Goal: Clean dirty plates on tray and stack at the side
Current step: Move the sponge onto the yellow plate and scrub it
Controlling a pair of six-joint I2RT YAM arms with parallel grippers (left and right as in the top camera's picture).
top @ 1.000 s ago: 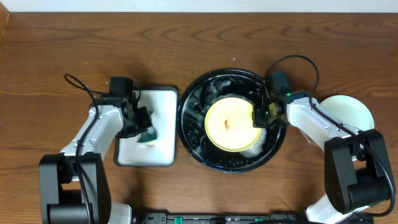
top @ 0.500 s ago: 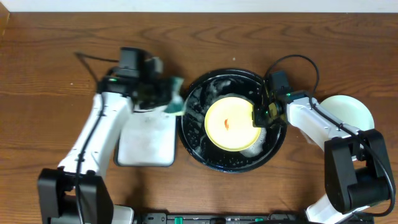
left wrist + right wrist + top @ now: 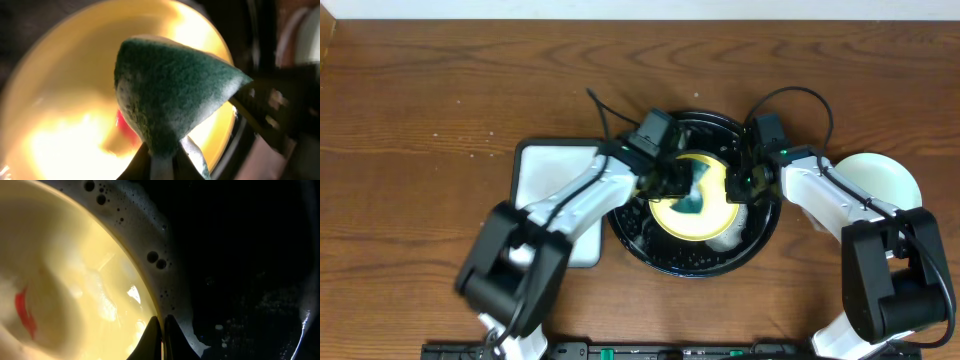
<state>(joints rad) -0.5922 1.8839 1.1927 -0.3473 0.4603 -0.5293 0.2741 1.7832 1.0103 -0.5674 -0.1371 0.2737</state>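
The pale yellow plate lies in the black foamy tray. It has a red smear at its centre, which also shows in the right wrist view. My left gripper is shut on a green sponge and holds it over the plate's middle. My right gripper is shut on the yellow plate's right rim. A pale mint-green plate sits on the table at the far right.
A white rectangular tray with a dark rim lies left of the black tray. Soapy foam rings the plate's edge. The arms' cables loop over the back of the table.
My left arm has swung right from the white tray with the sponge, across the black tray's rim, to over the yellow plate. My right gripper has stayed on the plate's rim.
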